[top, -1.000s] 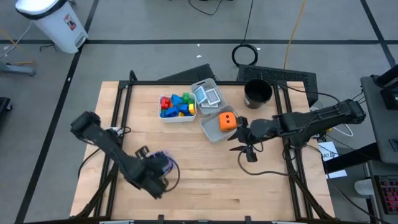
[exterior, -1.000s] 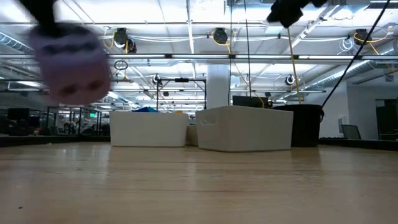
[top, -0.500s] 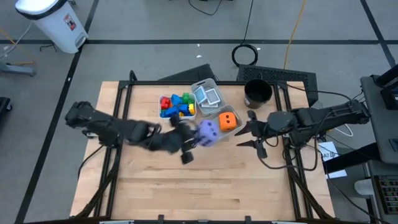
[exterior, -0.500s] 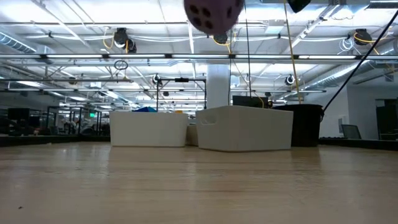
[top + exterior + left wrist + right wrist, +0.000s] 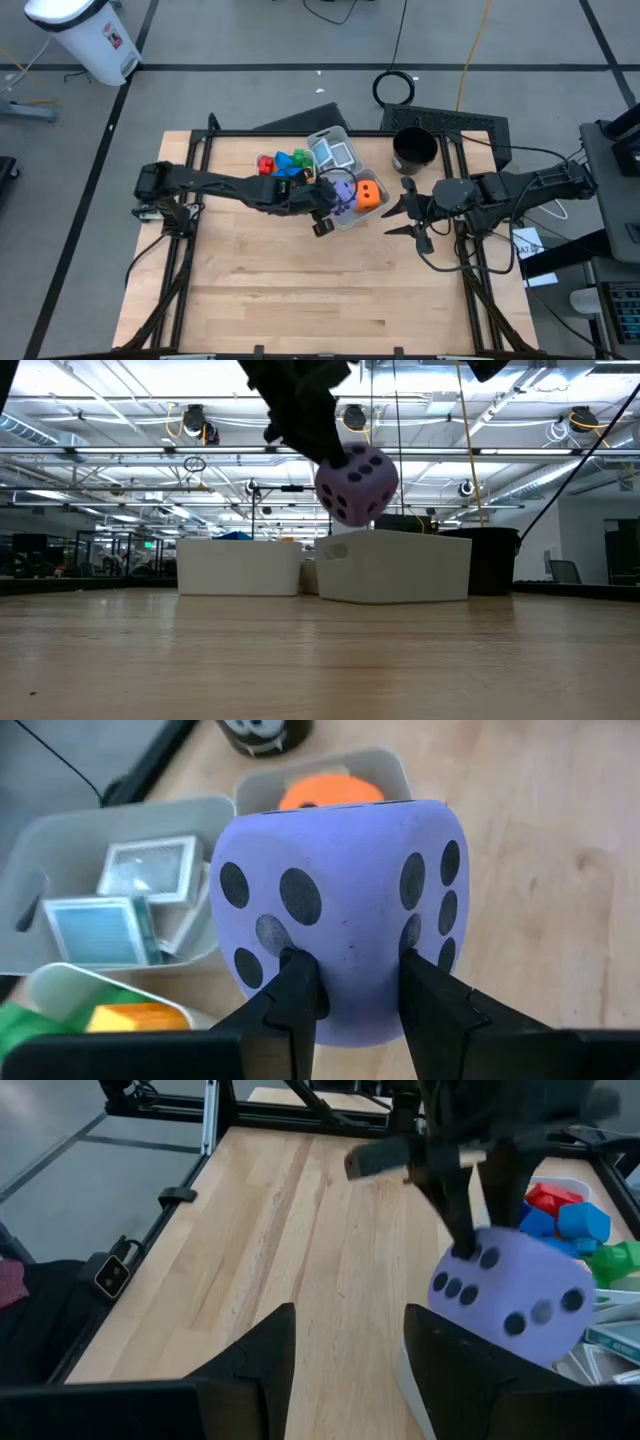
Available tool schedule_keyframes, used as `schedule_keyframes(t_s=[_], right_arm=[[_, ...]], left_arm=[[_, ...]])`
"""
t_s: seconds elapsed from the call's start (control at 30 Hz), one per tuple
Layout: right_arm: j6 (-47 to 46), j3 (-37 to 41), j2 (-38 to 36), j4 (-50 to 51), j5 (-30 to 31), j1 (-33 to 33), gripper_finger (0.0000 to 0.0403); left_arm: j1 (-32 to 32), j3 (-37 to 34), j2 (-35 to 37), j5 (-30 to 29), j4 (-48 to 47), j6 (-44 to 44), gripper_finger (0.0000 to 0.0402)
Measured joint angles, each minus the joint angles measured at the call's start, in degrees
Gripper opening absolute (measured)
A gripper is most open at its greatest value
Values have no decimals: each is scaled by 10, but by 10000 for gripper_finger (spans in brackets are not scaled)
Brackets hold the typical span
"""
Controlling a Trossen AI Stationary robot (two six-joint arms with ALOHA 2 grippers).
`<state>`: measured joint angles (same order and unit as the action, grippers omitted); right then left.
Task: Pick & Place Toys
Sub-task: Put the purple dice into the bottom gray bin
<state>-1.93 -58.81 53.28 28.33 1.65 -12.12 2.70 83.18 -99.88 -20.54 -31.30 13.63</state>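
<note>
The wooden table (image 5: 300, 290) carries three bins near its far edge: one (image 5: 262, 178) with the coloured building blocks (image 5: 283, 164), one with the orange die (image 5: 368, 194) and, behind it, one with the picture cards (image 5: 335, 153). A black cup (image 5: 414, 150) stands just right of them. The left gripper (image 5: 326, 208) reaches across from the left, its fingers (image 5: 296, 995) clenched on the purple die (image 5: 356, 483) (dots facing the wrist camera), held in the air above the near rim of the die bin. The right gripper (image 5: 401, 213) hovers just right of that bin, its fingers (image 5: 250, 1360) parted and holding nothing.
</note>
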Motion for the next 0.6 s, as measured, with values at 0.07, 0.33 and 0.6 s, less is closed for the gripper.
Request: schedule_keyframes(t_s=[0.07,0.33,0.6], right_arm=[[0,0,0,4,0,0,160],[0,0,0,2,0,0,160],[0,0,0,2,0,0,160]], left_arm=[[-6,0,-15,5,3,0,116],[-16,0,-55,15,13,2,116],[-15,0,-59,16,15,-11,276]])
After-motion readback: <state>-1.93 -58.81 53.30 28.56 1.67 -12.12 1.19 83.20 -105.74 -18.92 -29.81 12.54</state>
